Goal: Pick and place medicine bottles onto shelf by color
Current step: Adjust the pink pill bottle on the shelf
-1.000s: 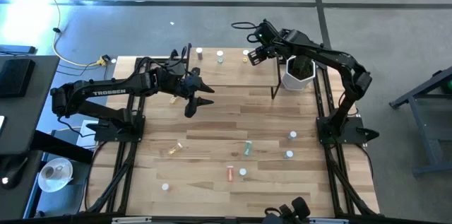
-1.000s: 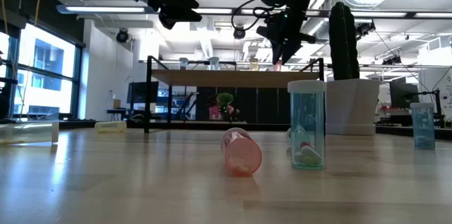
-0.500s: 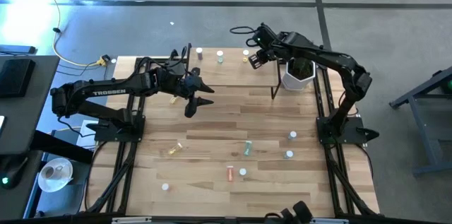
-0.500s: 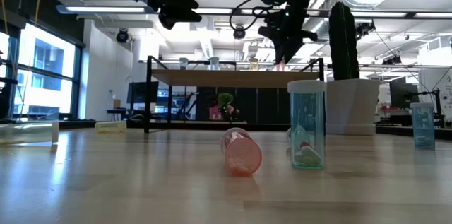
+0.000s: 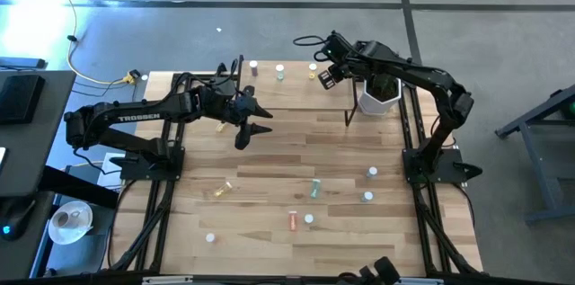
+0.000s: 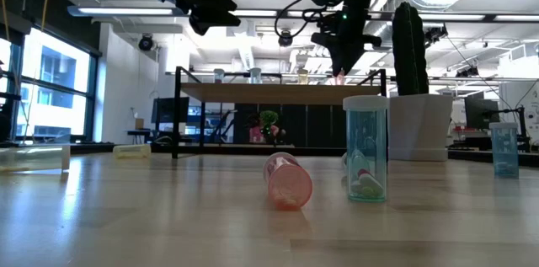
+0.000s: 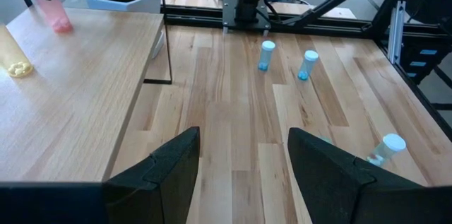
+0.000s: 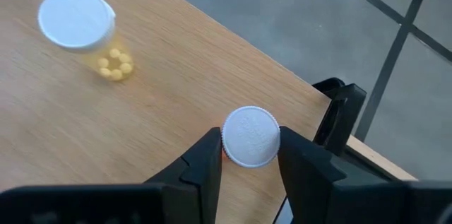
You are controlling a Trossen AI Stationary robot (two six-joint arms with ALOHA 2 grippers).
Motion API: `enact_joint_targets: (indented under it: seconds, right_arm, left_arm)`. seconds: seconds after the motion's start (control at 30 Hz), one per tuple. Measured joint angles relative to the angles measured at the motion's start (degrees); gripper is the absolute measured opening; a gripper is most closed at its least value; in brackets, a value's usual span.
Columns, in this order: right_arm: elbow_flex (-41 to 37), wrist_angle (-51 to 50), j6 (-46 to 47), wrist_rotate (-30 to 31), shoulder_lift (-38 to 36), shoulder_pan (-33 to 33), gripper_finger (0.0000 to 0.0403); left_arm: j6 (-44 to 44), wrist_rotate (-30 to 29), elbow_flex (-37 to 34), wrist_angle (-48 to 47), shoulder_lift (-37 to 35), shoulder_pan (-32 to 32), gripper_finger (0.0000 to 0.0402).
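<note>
The shelf (image 5: 287, 96) stands at the table's far side, with three bottles upright on it (image 5: 254, 69) (image 5: 280, 72) (image 5: 313, 69). My right gripper (image 5: 326, 75) hangs over the shelf's right end, shut on a red bottle (image 7: 55, 13) with a white cap. Beside it a yellow bottle (image 8: 76, 20) stands on the board. My left gripper (image 5: 252, 132) hovers open above the table in front of the shelf, with nothing between its fingers. More bottles lie or stand on the near tabletop: yellow (image 5: 222, 189), green (image 5: 314, 188) and red (image 5: 293, 220). My right gripper pinches the red bottle just under its white cap (image 8: 251, 136), one finger (image 8: 201, 164) on each side. The fingers come from above, slanting down. The bottle is upright near the board's corner. Whether its bottom rests on the shelf or hangs just above it, I cannot tell.
A white pot with a cactus (image 5: 379, 94) stands right of the shelf, close to my right arm. Blue bottles (image 5: 371, 173) (image 5: 367, 197) stand on the table's right side, and a capped one (image 5: 209, 237) at the near left. There is bare tabletop between the shelf and the scattered bottles.
My right gripper has tipped and rolled a little over the shelf's right end, and the red bottle has stayed in its hold.
</note>
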Motion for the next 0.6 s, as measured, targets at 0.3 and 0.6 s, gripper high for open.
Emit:
enact_joint_targets:
  seconds: [0.3, 0.6]
  right_arm:
    - [0.0, 0.1, 0.47, -1.03, 0.0, 0.0, 0.0122]
    - [0.0, 0.01, -0.02, -0.06, 0.09, 0.0, 0.0158]
  left_arm:
    - [0.0, 0.0, 0.0, 0.0, 0.0, 0.0, 0.0204]
    - [0.0, 0.0, 0.0, 0.0, 0.0, 0.0, 0.0204]
